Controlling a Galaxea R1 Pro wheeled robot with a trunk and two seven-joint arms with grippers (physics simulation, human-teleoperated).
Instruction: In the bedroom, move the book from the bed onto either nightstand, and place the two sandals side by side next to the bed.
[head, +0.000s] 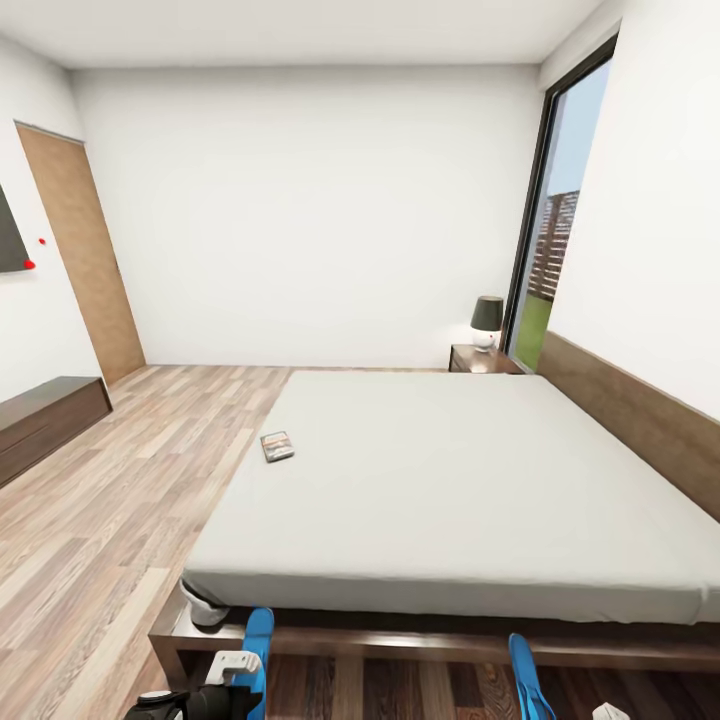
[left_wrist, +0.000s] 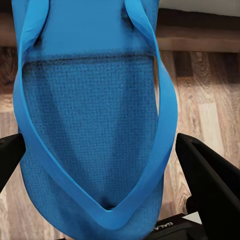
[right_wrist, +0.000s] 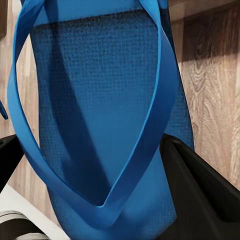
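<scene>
Now you're carrying a sandal in each gripper at the side of the bed (head: 450, 480): left gripper (left_wrist: 100, 165) clamped on one sandal (left_wrist: 90, 115), right gripper (right_wrist: 95, 175) on the other sandal (right_wrist: 100, 100). Lower both level, toes aligned, edges nearly touching. The book (head: 277, 446) is lying near the mattress's left edge.

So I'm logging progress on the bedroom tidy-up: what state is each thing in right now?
Book: lying flat on the bed, near its left edge, not yet moved.
Left sandal: between the left gripper's jaws, above the floor.
Right sandal: between the right gripper's jaws, above the floor.
Nightstand: top carries a lamp, no book on it.
Door: shut.
</scene>
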